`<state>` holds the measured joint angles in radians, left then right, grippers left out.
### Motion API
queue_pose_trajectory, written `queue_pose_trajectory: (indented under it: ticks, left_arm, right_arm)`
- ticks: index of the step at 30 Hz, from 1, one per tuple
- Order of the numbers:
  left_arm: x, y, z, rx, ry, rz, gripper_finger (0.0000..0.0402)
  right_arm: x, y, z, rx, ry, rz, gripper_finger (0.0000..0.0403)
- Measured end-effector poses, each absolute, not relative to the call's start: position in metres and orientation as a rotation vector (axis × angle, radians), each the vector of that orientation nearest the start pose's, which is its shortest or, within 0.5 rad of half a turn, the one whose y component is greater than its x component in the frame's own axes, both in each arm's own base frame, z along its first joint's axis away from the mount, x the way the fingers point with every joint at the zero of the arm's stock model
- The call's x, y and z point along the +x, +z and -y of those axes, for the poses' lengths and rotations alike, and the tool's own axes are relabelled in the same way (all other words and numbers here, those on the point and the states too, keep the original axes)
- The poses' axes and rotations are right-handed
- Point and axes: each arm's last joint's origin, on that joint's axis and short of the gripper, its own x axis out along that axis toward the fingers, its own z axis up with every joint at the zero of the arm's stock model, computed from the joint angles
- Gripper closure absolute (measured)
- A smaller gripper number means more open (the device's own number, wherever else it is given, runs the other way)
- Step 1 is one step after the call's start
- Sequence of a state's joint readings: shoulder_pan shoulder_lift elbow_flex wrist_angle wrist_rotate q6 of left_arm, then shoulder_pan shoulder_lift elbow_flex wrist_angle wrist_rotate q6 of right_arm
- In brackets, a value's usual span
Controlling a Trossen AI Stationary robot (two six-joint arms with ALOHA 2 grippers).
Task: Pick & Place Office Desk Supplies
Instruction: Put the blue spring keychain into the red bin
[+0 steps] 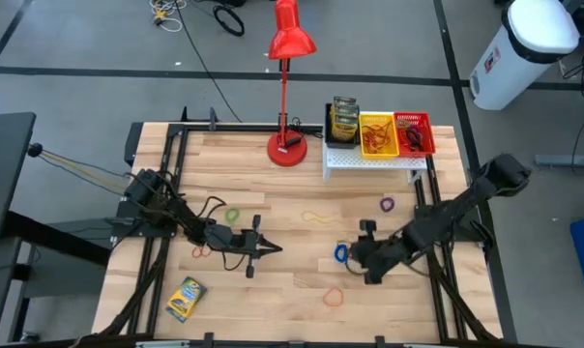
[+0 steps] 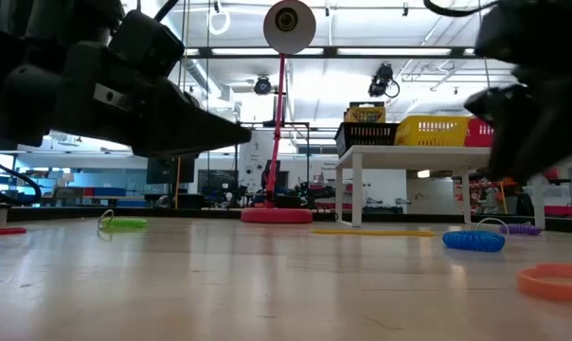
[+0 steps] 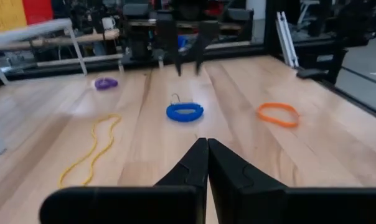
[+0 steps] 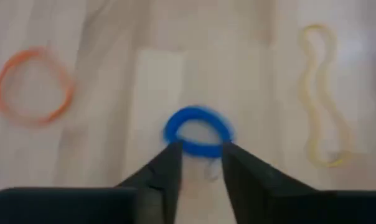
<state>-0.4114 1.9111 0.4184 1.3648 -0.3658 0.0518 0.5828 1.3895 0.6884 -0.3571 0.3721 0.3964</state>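
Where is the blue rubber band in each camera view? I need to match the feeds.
High view: blue rubber band right of centre, just left of the right gripper.
Low view: it lies at right on the table.
Left wrist view: centre, beyond the shut left gripper.
Right wrist view: centre, at the fingertips.
Shared landmark: the orange rubber band nearby.
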Motion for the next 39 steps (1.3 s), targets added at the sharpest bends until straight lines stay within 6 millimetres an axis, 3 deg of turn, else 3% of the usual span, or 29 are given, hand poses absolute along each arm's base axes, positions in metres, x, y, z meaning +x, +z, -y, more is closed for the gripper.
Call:
queue_pose_trajectory:
  ticks: [5, 9, 16, 25, 31, 36, 39]
  left_arm:
    - [0.262, 0.098, 0.103, 0.101, -0.048, -0.139, 0.0388]
    - [0.262, 0.098, 0.103, 0.1, -0.048, -0.143, 0.0388]
    - [0.262, 0.098, 0.103, 0.099, -0.048, -0.152, 0.0388]
    - [0.262, 0.096, 0.103, 0.091, -0.047, -0.167, 0.0388]
    - [0.262, 0.096, 0.103, 0.091, -0.047, -0.167, 0.0388]
    - [0.262, 0.096, 0.103, 0.092, -0.047, -0.171, 0.0388]
    - [0.262, 0.096, 0.103, 0.092, -0.047, -0.171, 0.0388]
  right_arm:
    - [0.216, 0.145, -0.138, -0.192, 0.059, -1.003, 0.0219]
    - [0.224, 0.137, -0.142, -0.268, 0.082, -1.004, 0.0209]
    - [0.243, 0.132, -0.138, -0.308, 0.12, -1.042, 0.024]
    - [0.248, 0.124, -0.131, -0.26, 0.151, -1.111, 0.0306]
    - [0.245, 0.128, -0.128, -0.303, 0.098, -1.096, 0.0388]
    - [0.244, 0.152, -0.126, -0.276, 0.051, -1.018, 0.0378]
    - [0.241, 0.18, -0.123, -0.282, -0.006, -0.988, 0.0391]
